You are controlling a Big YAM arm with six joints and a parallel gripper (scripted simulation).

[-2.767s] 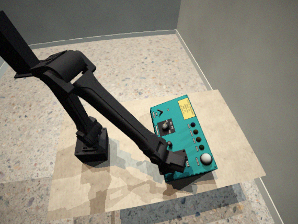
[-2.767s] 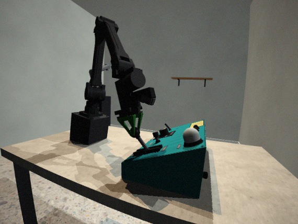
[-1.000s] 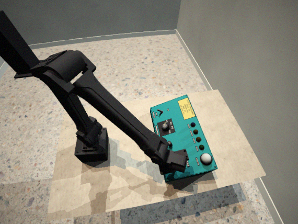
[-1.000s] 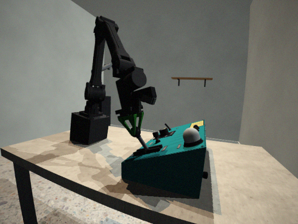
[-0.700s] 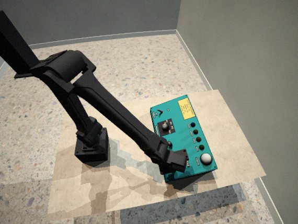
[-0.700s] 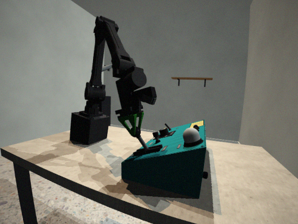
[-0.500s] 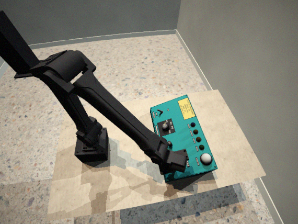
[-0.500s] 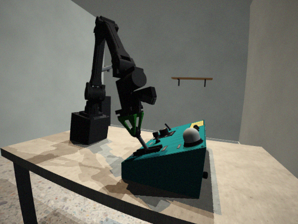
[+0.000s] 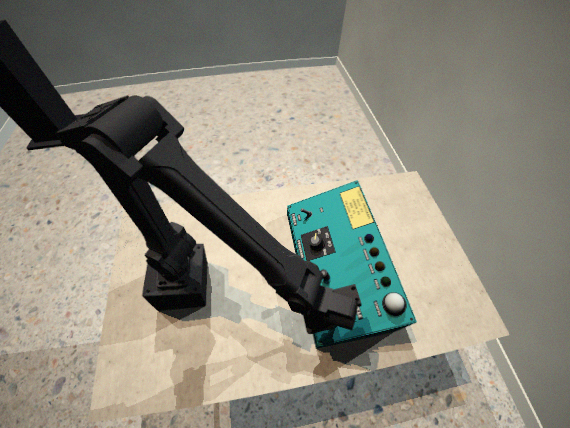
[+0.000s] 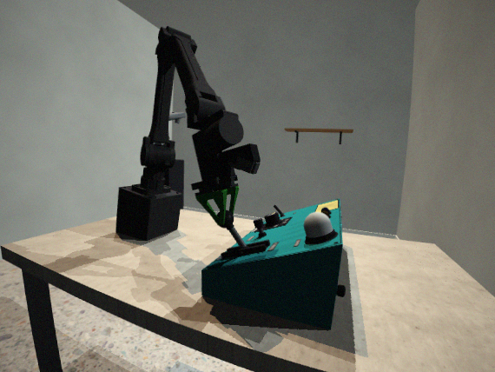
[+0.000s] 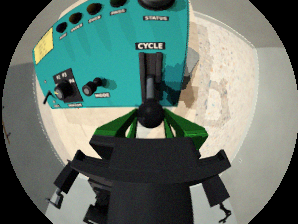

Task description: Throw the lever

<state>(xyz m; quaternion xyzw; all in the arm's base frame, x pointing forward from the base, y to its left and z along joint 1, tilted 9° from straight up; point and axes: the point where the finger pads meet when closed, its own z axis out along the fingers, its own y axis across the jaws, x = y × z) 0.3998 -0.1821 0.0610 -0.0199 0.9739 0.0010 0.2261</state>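
Here the gripper (image 10: 225, 217) was clamped on the lever (image 10: 234, 235) below the CYCLE label (image 11: 150, 46); the console (image 9: 350, 260) stood on a beige table (image 10: 404, 278).

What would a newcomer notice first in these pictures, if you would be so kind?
The teal console near the table's front edge stands out, its white dome lamp at one end. Over its near corner, the black arm's gripper, with green fingers, is shut on the lever, which leans toward the arm's base.
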